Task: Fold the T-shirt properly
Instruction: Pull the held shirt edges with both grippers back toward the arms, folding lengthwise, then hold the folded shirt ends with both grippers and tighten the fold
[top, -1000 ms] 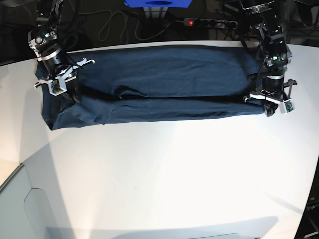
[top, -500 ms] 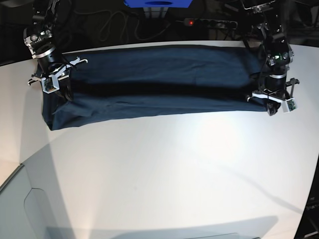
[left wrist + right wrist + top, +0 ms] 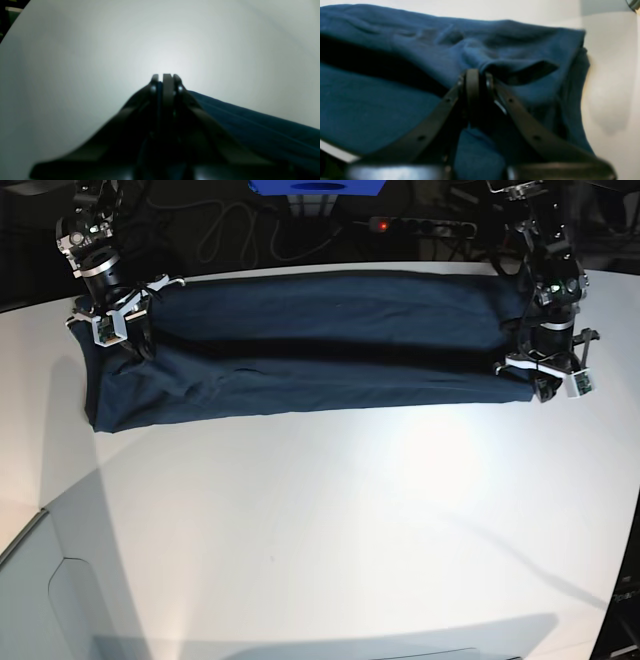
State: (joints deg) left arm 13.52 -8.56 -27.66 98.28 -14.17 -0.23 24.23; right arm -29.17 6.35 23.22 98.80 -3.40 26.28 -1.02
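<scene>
Both tools have carried the soft, creased T-shirt (image 3: 320, 345) farther back; long band shape.

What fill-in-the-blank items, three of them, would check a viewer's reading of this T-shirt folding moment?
1. The T-shirt is dark ____ in colour.
2. Both the left pincer and the right pincer are ____ on the fabric.
3. The garment lies as a long band across the ____ table.

Missing words: navy blue; shut; white
</scene>
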